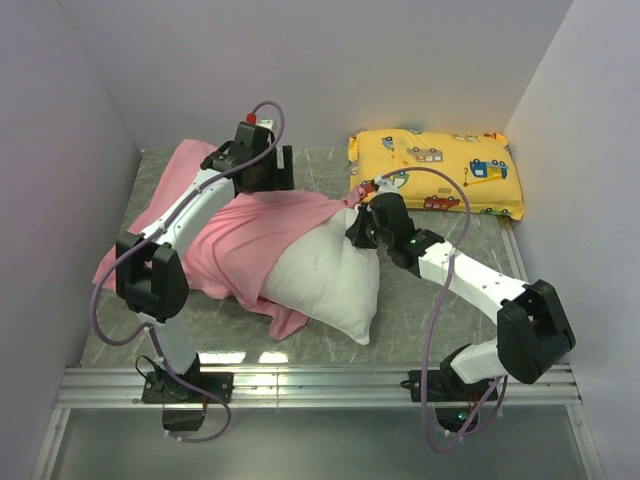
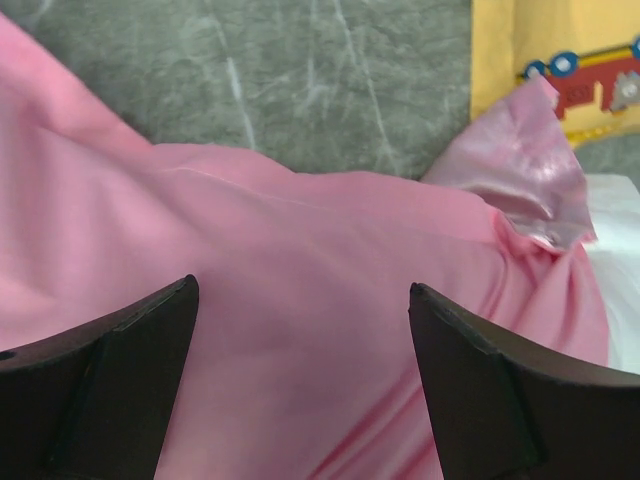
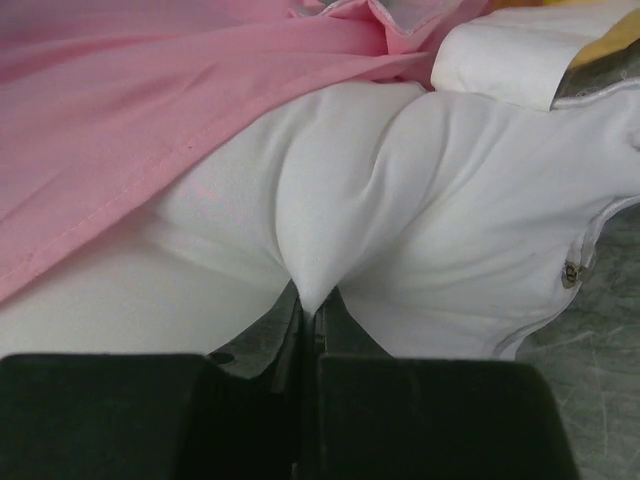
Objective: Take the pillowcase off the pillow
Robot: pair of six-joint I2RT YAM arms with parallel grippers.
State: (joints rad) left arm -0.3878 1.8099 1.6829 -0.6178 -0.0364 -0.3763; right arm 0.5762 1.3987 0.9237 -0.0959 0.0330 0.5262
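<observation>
Likely slippery, the limp pillowcase (image 1: 240, 235) wants gripping at its hem; left jaws gape. Right jaws pinch the pillow (image 1: 330, 280).

Looking for lettering, and there's nothing I can read anywhere. The yellow cushion (image 1: 435, 170) carries cartoon trucks and cars, pictures only as far as I can make out. On the pillow (image 3: 450, 200), a small metal stud (image 3: 572, 270) at the seam may be stamped, but it's too tiny to tell.
</observation>
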